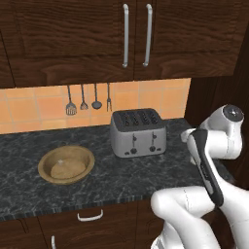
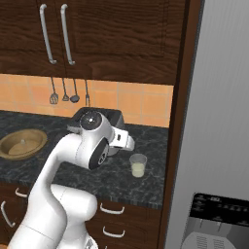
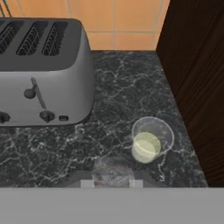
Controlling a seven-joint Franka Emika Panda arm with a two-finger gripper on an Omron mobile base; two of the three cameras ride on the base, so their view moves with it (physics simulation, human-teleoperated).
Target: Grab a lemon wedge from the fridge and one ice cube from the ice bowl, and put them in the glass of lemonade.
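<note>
The hand [image 3: 111,183] hangs above the dark marbled tabletop [image 3: 122,96], its fingers drawn close together around a small pale, translucent ice cube [image 3: 111,170] that sits between the tips at the bottom of the hand view. The cube is above the tabletop, just beside the glass of lemonade [image 3: 151,141] and not over its rim.

The glass stands upright on the tabletop, partly filled with pale yellowish drink. It stands near the dark wooden side panel [image 3: 197,78] that ends the tabletop, and apart from the grey four-slot toaster [image 3: 41,70]. In the right base view the glass [image 2: 138,166] stands in front of the robot's wrist, between the arm and the grey fridge [image 2: 219,121], whose black dispenser panel [image 2: 214,223] shows at the lower edge.

The ice bowl [image 1: 66,164], round, shallow and of light brown wood, rests on the tabletop [image 1: 29,146] well apart from the toaster [image 1: 138,132], on the side away from the fridge. A pale lump lies inside it; what it is cannot be told.

Four utensils [image 1: 87,99] hang on the orange tiled wall [image 1: 160,99] behind the toaster. Dark wooden cupboards [image 1: 87,34] with long metal handles hang above.

The lemon wedge cannot be made out, neither in the glass nor elsewhere.
</note>
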